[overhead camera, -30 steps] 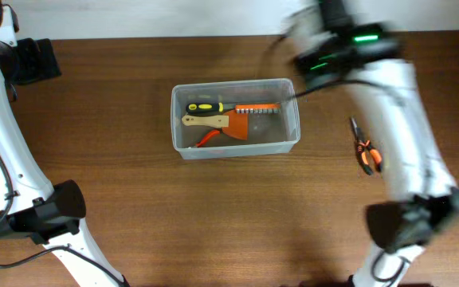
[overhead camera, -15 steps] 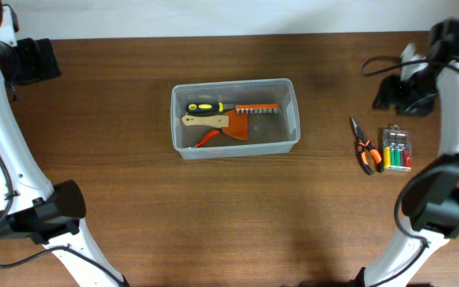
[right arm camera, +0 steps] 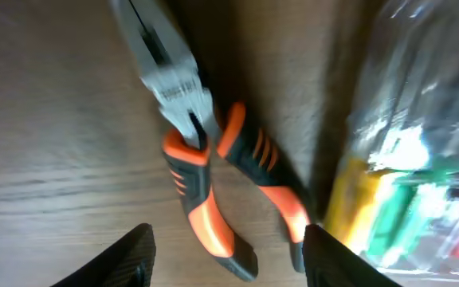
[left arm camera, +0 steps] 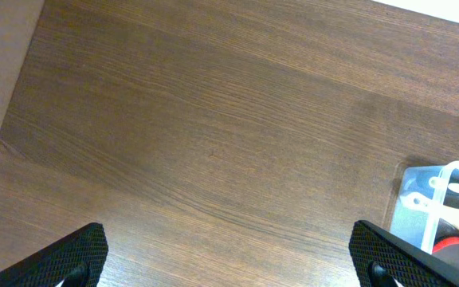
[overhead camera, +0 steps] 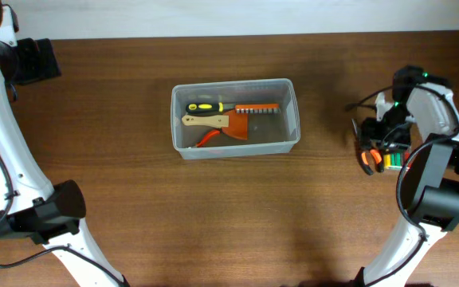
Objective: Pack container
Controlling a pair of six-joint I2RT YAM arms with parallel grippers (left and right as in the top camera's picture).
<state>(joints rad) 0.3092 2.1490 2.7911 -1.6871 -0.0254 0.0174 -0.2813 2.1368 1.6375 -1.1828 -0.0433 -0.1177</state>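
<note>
The clear plastic container (overhead camera: 287, 131) stands at the table's middle back. It holds a yellow-and-black screwdriver (overhead camera: 204, 107), a wooden-handled tool (overhead camera: 204, 121) and orange tools. Its corner shows in the left wrist view (left arm camera: 445, 199). My right gripper (overhead camera: 375, 142) is open and low over the orange-and-black pliers (overhead camera: 366, 163) at the right. In the right wrist view its fingers (right arm camera: 229, 263) stand either side of the pliers' handles (right arm camera: 202, 191) without closing on them. My left gripper (left arm camera: 229, 267) is open and empty over bare table, far left of the container.
A small clear case of coloured bits (overhead camera: 398, 156) lies just right of the pliers, close to my right finger (right arm camera: 409, 183). The left arm's wrist (overhead camera: 32, 60) is at the back left corner. The table's back edge runs behind the container.
My right arm has swung from above the container to the right side and come down over the pliers. The left arm has not moved.
</note>
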